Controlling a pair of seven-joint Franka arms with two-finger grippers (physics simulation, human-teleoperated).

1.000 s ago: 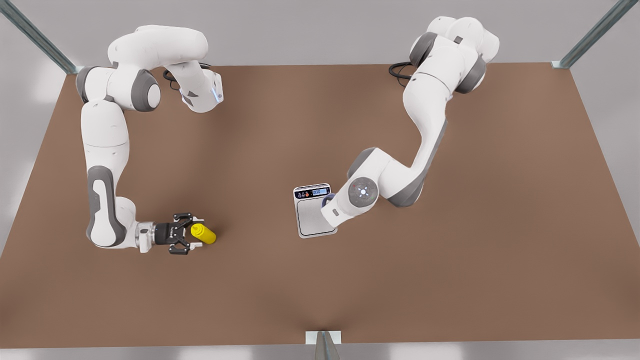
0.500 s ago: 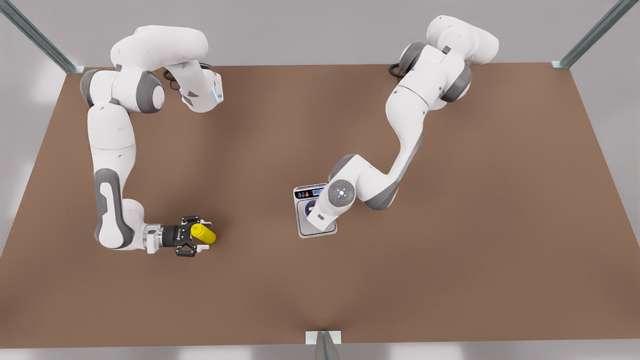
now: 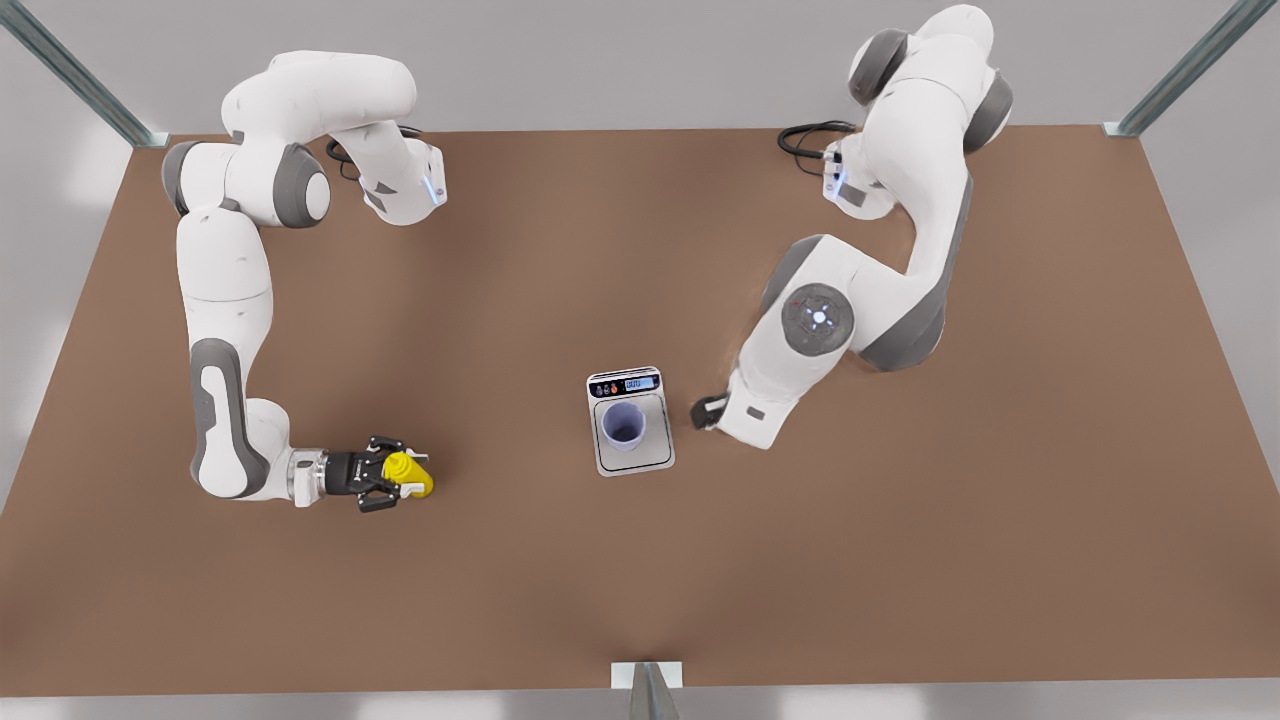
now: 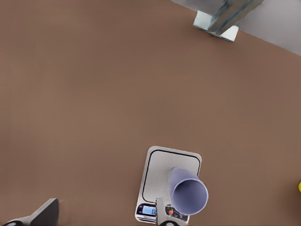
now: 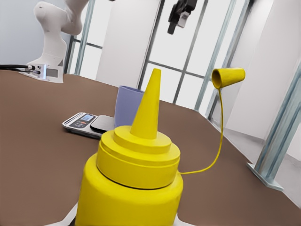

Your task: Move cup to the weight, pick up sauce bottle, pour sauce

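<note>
Right gripper (image 3: 392,473) clamped low; left gripper (image 3: 706,411) hovers, arm bent

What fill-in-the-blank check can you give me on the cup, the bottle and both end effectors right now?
1. The thing standing upright on the weight is the ____.
2. The right end effector is shut on the sauce bottle, whose colour is ____.
3. The left end effector, fingers open, hovers beside the weight on the front view's ____ side of it.

Missing words: cup; yellow; right.
</note>
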